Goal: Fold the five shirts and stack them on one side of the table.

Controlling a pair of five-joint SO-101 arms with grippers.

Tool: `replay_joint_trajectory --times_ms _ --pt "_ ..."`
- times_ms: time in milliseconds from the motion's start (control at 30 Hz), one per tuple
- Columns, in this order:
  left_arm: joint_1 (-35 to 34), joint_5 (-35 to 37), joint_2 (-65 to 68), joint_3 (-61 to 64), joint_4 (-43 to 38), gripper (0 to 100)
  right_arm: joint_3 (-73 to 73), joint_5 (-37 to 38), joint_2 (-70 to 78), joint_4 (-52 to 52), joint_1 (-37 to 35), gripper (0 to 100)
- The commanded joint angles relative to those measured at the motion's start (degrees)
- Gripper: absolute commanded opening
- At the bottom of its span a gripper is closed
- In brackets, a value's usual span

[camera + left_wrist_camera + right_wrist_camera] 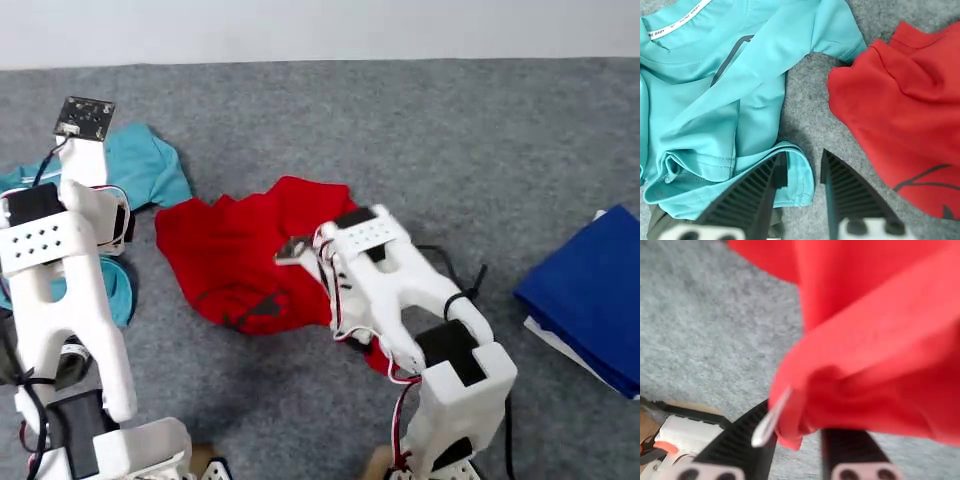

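Note:
A red shirt (235,255) lies crumpled at the middle of the grey table. My right gripper (297,250) is at its right edge; in the right wrist view that gripper (795,427) is shut on a raised fold of the red shirt (875,340) beside a small white tag (769,422). A teal shirt (145,165) lies rumpled at the far left under my left arm. My left gripper (802,162) is open well above the table, next to the teal shirt's (720,110) hem, with bare carpet between its fingers. Red cloth (900,100) lies close by.
A folded blue shirt (590,285) rests at the right edge on something white (555,338). A bit of dark cloth (654,224) peeks from under the teal shirt. Open grey carpet (450,130) stretches across the back and between the red and blue shirts.

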Motion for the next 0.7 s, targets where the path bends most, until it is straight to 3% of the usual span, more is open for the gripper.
replay_joint_trajectory --times_ms 0,267,367,500,667 --pt "0.0 0.4 -1.8 -0.3 -0.8 12 -8.6 3.8 -0.3 4.6 3.5 0.8" --pt "0.3 0.4 -2.5 -0.9 -0.7 12 -27.3 5.2 -1.5 15.3 10.1 1.0" --pt "0.3 1.8 -4.0 -2.9 -1.2 12 -27.9 5.4 -5.5 15.2 11.2 1.0" --pt "0.4 10.4 -3.5 -5.9 -5.8 13 -26.5 4.9 -11.4 15.2 11.5 1.0" --pt "6.0 10.6 2.5 -9.9 -5.5 17 -21.1 3.3 -21.6 15.2 12.0 1.0"
